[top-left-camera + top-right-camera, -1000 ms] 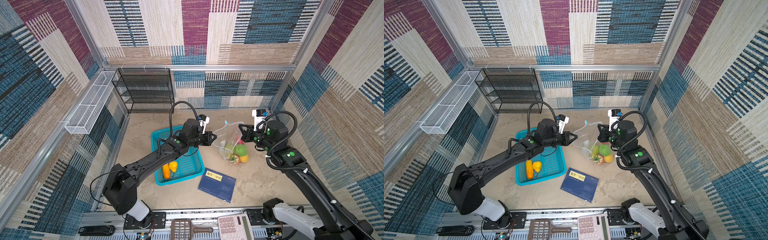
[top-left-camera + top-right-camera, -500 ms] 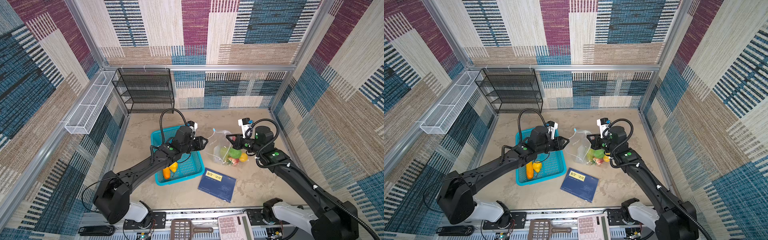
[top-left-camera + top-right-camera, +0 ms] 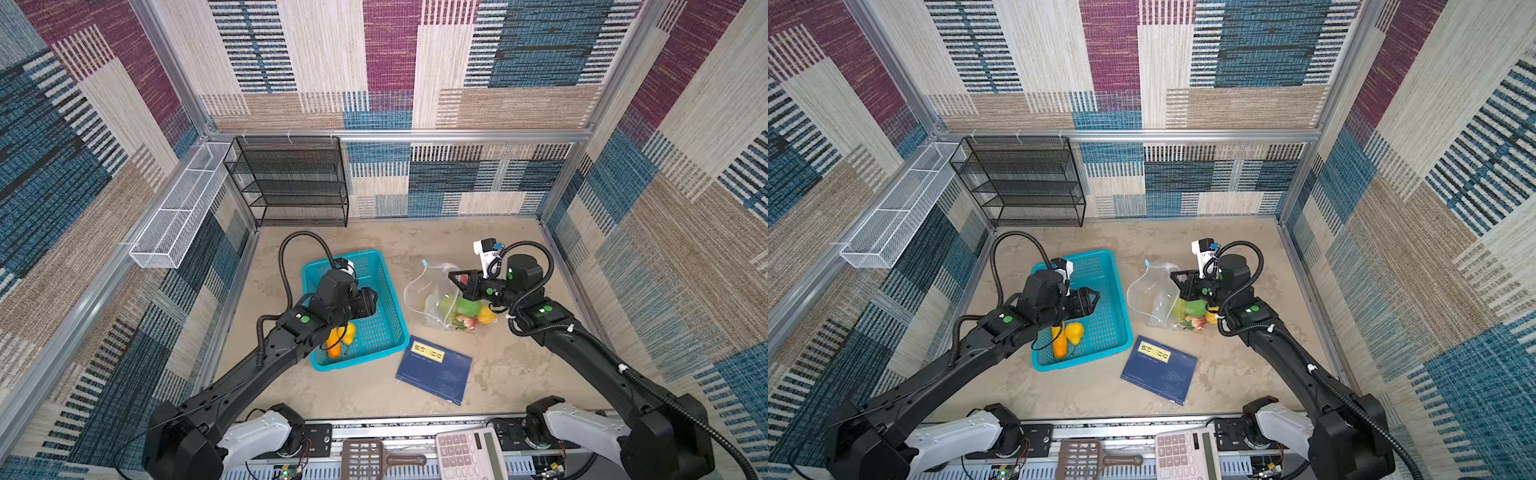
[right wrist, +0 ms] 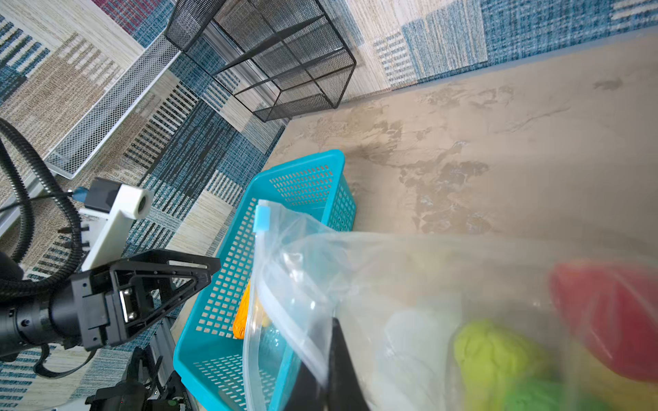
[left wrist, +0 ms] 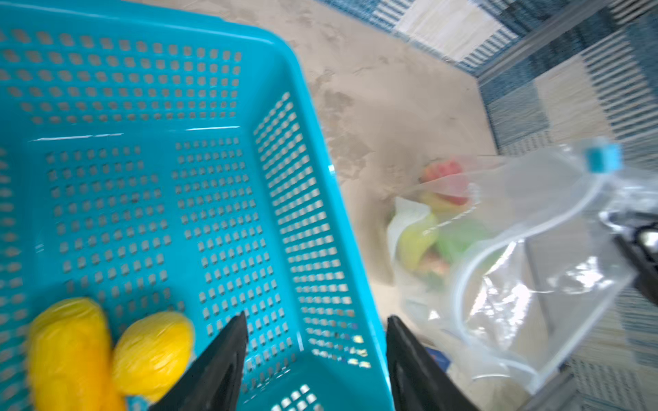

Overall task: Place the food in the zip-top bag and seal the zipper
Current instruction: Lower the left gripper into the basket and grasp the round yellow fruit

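Clear zip-top bag (image 3: 424, 293) in right gripper (image 3: 453, 276)

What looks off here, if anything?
Nothing spilled or damaged. The zip-top bag gapes at the mouth, zipper unsealed, its edge pinched by the right hand. An orange food piece and a yellow food piece lie in the teal basket, not bagged.

Crinkly clear plastic zip-top bag (image 3: 423, 287), perforated plastic basket (image 3: 379, 329), glossy food (image 3: 468, 308)
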Controlling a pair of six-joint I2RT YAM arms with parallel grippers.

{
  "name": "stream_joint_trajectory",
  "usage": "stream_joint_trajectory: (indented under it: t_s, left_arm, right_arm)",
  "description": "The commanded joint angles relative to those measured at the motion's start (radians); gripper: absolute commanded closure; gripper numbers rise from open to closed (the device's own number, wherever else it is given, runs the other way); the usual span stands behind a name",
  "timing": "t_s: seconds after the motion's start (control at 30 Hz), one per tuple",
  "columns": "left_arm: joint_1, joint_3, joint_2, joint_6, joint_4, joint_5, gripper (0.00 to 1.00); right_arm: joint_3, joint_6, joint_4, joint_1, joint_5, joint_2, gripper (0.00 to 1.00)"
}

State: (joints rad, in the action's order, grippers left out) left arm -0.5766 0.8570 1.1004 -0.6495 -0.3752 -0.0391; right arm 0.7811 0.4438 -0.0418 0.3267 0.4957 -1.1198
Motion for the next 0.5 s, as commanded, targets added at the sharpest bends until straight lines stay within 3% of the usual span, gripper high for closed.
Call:
stream_joint_trajectory:
  t_s: [0.0,0.17,0.47]
  left_arm:
    - [0.014,-0.052,-0.039,0.017,-0.124,-0.072,0.33]
    - [0.031,-0.101,-0.031,0.003,-0.136,-0.089,0.30]
    - [0.047,-0.101,0.119,0.017,-0.127,-0.128,0.28]
  right_arm:
    - [-0.006,0.014,0.047,0.000,0.008,-0.003,1.00]
    - [-0.006,0.017,0.043,0.000,0.008,-0.012,1.00]
    - [-0.020,0.016,0.040,0.000,0.000,-0.006,1.00]
